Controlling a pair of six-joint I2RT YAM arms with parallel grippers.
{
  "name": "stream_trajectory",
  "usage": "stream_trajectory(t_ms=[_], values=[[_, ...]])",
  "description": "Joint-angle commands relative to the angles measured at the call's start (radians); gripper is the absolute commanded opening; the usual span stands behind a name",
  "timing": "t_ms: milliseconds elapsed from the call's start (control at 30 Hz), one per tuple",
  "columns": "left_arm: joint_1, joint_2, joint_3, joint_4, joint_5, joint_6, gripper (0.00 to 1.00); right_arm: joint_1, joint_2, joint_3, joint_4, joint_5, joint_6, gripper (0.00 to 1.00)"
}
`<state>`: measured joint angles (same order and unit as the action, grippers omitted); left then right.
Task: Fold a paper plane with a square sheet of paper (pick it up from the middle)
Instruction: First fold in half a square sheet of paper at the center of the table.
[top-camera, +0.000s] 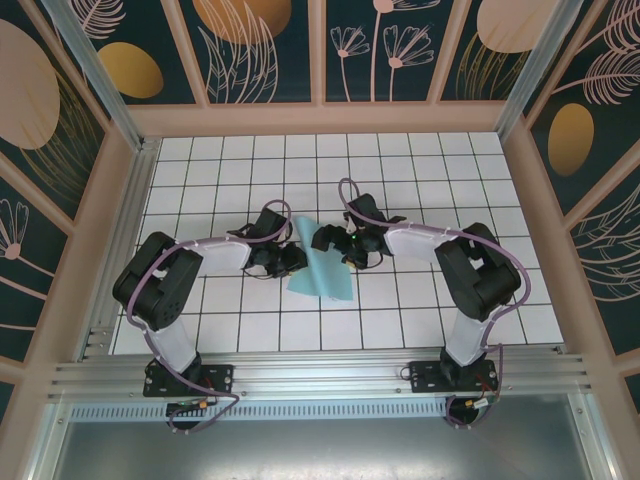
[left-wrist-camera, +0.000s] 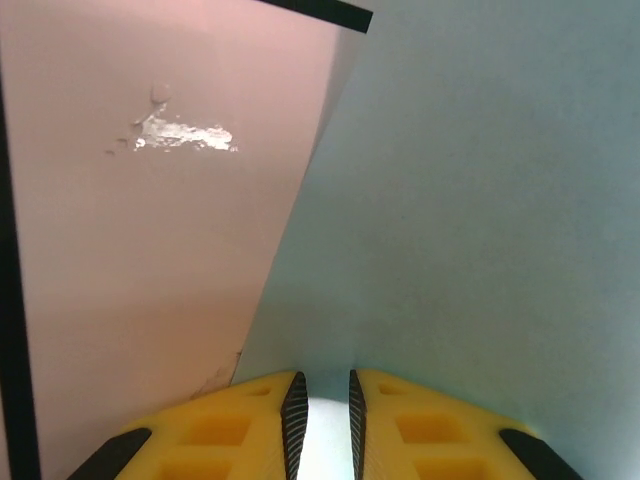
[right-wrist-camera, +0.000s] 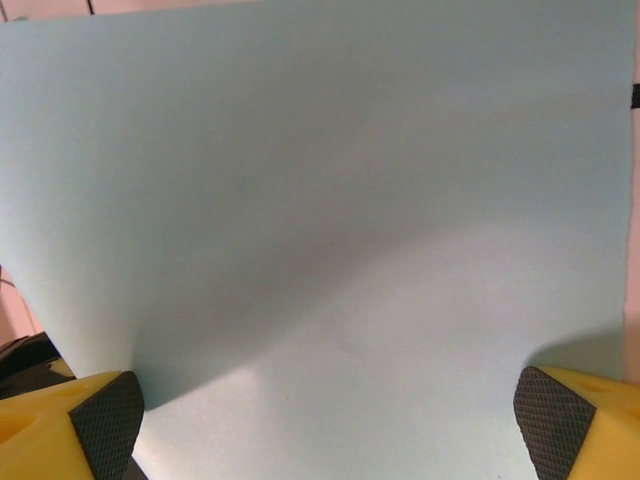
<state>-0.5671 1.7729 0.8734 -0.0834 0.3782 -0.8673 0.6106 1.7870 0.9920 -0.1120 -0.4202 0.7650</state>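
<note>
A: Square sheet of paper (top-camera: 322, 268), where?
B: Middle of bench (top-camera: 250, 320). Left tool (left-wrist-camera: 323, 425) is part open at its edge; right tool (right-wrist-camera: 330, 415) gapes wide beside it.
A: Progress?
B: Early, I'd say. No dart shape yet, folds remain.

Dark flowered walls (top-camera: 265, 45) surround the white gridded table (top-camera: 420, 160); on it lies a shiny mark (left-wrist-camera: 185, 135), perhaps a scratch.

A white tabletop (top-camera: 420, 180) ruled into square tiles by black grid lines carries a thin, light turquoise-blue square sheet of paper (top-camera: 322, 272), lying between the left tool (top-camera: 290, 262) and the right tool (top-camera: 338, 248). A small shiny scuff (left-wrist-camera: 185, 133) marks the bare tile ahead-left of the left tool.
</note>
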Motion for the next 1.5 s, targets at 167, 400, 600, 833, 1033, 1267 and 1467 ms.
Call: stream_trajectory(t_ms=[167, 400, 600, 833, 1033, 1267, 1467], values=[[-0.005, 0.078, 0.0, -0.103, -0.059, 0.019, 0.22, -0.009, -0.047, -0.137, 0.21, -0.092, 0.01, 0.99], [-0.009, 0.094, 0.027, -0.121, -0.062, 0.021, 0.22, -0.035, -0.078, -0.209, 0.306, -0.151, 0.019, 0.99], [-0.03, 0.128, 0.079, -0.151, -0.061, 0.035, 0.22, -0.029, -0.085, -0.183, 0.2, -0.057, -0.045, 0.97], [-0.049, 0.162, 0.155, -0.201, -0.063, 0.06, 0.22, -0.022, -0.105, -0.178, 0.155, 0.017, -0.092, 0.87], [-0.058, 0.174, 0.175, -0.209, -0.039, 0.068, 0.22, -0.022, -0.121, -0.183, 0.154, 0.049, -0.092, 0.72], [-0.058, 0.124, 0.16, -0.159, -0.022, 0.041, 0.25, -0.023, -0.144, -0.193, 0.184, 0.054, -0.069, 0.45], [-0.032, -0.01, 0.117, -0.076, -0.052, -0.007, 0.35, -0.046, -0.158, -0.211, 0.273, -0.019, -0.052, 0.26]])
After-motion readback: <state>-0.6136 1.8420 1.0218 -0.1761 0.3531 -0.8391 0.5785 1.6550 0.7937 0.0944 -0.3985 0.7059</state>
